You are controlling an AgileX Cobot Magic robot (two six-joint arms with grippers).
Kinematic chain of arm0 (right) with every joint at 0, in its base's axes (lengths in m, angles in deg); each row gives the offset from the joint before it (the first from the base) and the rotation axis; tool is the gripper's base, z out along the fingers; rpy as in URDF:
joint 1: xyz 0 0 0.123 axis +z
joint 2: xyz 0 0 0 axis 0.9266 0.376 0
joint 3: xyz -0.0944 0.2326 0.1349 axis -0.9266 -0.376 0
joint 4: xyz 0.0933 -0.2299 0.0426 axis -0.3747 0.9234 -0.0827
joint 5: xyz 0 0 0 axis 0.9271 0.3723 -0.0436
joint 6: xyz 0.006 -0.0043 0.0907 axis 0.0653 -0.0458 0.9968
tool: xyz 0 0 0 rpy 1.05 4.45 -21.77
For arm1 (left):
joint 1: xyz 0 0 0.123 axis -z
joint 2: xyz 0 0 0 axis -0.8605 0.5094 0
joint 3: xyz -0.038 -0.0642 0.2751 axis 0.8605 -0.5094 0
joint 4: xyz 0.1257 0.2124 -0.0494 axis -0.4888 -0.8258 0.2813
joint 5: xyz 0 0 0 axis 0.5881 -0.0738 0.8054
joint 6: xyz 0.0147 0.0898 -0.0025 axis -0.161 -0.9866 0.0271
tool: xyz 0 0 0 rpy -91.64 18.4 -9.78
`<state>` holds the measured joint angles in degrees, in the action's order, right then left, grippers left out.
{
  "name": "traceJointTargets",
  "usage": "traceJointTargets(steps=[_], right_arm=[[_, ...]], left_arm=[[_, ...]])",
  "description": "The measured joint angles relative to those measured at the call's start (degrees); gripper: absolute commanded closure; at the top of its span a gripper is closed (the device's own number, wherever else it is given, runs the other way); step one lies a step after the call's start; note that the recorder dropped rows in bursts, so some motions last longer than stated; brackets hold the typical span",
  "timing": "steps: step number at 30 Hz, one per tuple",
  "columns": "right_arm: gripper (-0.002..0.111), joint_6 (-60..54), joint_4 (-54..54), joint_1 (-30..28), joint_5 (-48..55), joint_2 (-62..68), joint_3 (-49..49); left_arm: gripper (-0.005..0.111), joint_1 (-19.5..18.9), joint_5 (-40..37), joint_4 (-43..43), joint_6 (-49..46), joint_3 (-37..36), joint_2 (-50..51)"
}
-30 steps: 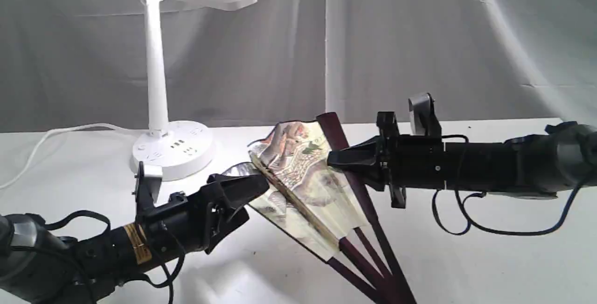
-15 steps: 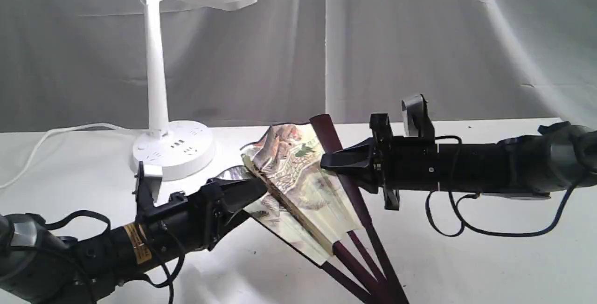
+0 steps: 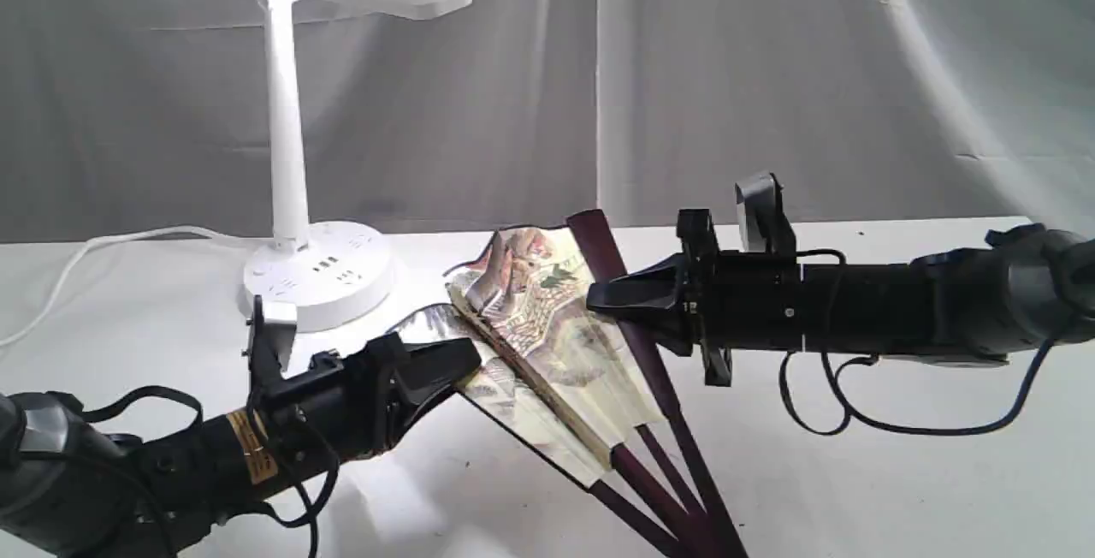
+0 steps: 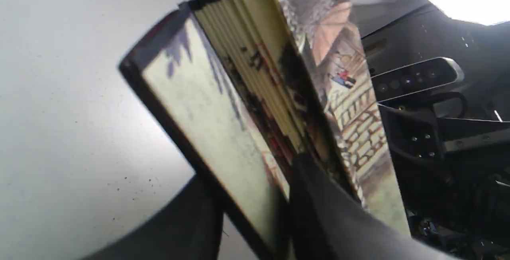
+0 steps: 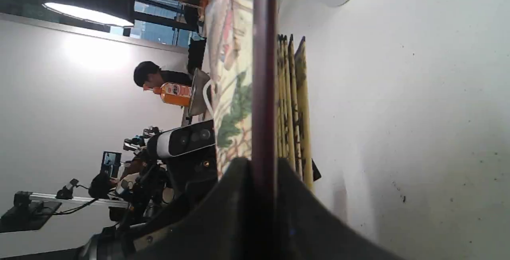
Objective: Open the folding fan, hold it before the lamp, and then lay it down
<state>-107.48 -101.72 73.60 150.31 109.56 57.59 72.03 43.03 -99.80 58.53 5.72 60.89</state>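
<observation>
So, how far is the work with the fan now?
Done: the folding fan is partly spread, a few pleats apart. In hand: the right claw is shut on its maroon guard, and the left claw grips the lower edge of the leaf, seemingly to pull it wider. Left: opening it fully, holding it before the lamp, which stands behind on the left, then laying it down.
</observation>
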Motion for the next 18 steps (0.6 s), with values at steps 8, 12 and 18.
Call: traceJointTargets(steps=[8,12,18], right_arm=[[0.108,0.0,0.0,2.0,-0.1,0.0,0.0],[0.108,0.0,0.0,2.3,-0.2,0.0,0.0],[0.108,0.0,0.0,2.3,-0.6,0.0,0.0]], left_arm=[[0.075,0.0,-0.4,0.0,7.2,0.0,0.0],[0.063,0.0,-4.2,1.3,11.1,0.0,0.0],[0.057,0.0,-6.2,3.5,11.6,0.0,0.0]])
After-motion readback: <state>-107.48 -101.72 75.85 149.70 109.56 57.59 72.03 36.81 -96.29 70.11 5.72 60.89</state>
